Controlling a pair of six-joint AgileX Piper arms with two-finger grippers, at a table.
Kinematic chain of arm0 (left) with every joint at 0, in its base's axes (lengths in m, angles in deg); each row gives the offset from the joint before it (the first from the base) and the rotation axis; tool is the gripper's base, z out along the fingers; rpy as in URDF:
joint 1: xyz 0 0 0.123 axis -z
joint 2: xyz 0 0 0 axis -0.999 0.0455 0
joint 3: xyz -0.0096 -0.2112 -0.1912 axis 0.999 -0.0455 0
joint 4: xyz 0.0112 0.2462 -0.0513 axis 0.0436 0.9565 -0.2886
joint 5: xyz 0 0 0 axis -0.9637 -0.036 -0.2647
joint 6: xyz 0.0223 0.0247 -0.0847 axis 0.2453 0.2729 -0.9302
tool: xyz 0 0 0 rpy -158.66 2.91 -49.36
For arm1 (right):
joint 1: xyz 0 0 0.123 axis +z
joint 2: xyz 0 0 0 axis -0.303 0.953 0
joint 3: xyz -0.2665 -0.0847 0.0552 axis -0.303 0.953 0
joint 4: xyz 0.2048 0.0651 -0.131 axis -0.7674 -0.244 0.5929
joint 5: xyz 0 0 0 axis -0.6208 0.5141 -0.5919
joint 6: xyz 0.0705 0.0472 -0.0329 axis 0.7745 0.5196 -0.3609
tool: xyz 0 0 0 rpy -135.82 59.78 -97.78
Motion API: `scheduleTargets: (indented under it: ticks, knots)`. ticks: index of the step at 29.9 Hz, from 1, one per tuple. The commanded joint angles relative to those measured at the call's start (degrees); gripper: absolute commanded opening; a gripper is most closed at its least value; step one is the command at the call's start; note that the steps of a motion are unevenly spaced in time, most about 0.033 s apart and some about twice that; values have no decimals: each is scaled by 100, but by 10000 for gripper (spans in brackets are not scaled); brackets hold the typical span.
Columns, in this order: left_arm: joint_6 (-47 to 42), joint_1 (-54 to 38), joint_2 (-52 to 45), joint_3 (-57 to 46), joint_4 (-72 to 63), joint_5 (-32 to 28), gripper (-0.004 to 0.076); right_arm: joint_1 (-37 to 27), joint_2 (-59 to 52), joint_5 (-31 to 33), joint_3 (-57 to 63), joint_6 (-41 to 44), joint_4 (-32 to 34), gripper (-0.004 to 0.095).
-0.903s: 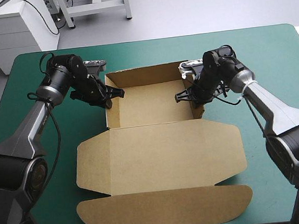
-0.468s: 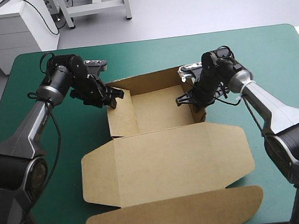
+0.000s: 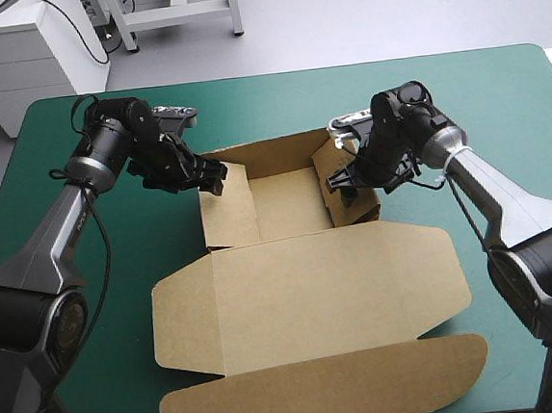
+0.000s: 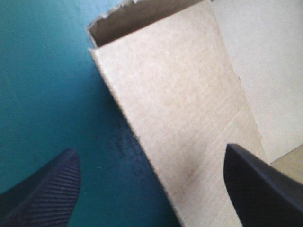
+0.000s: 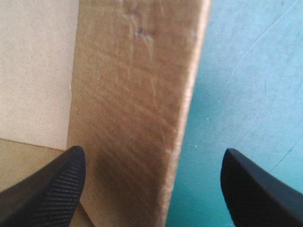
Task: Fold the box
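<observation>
High view: brown box [image 3: 302,281] mid teal-green cover [image 3: 498,90], 2 side walls raised, lid flat; left gripper [image 3: 211,178], right gripper [image 3: 342,183] both spread, straddling walls, contact unclear. Board likely light, stiff; grip wall edges.

No writing, label, brand, number or sign can be read in any view. The box [image 3: 303,291] shows only plain brown board (raised walls, floor and flat lid alike), and the teal-green cover [image 3: 276,100] is unprinted right to its edges.
</observation>
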Motion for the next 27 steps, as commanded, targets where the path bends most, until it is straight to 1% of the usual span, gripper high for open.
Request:
scheduleTargets:
  ticks: [1, 3, 5, 8, 9, 13, 15, 18, 20, 21, 23, 27]
  knots:
    - [200, 35, -555, 462, -115, 284, 588, -5, -410, 33, -526, -174, 34, 738]
    - [200, 35, -700, 699, -104, 284, 577, -5, -467, 92, -754, -226, 59, 738]
    - [200, 35, -871, 980, -104, 284, 545, -5, -539, 125, -983, -274, 70, 738]
    - [208, 35, -1275, 1232, -92, 284, 459, -5, -655, 125, -1228, -274, 80, 738]
    - [300, 35, -1490, 1242, -78, 284, 414, -5, -685, 125, -1277, -274, 94, 738]
    - [574, 35, -2168, 1180, 379, 284, 277, -5, -788, 125, -1304, -317, 196, 738]
    - [784, 35, -2520, 1064, 609, 284, 192, -5, -788, 125, -1304, -317, 196, 738]
    - [999, 35, -3022, 680, 884, 284, 59, -5, -777, 111, -1304, -317, 196, 738]
    - [1012, 35, -3350, 339, 1055, 284, 3, -5, -777, 88, -1304, -317, 185, 738]
    - [1024, 35, -3534, 114, 1098, 284, -9, -5, -777, 64, -1304, -317, 185, 738]
    - [1024, 35, -3907, -352, 1161, 284, -8, -5, -777, 53, -1304, -317, 197, 738]
    - [1053, 35, -4568, -1594, 1525, 284, -8, -5, -777, 27, -1304, -317, 197, 738]
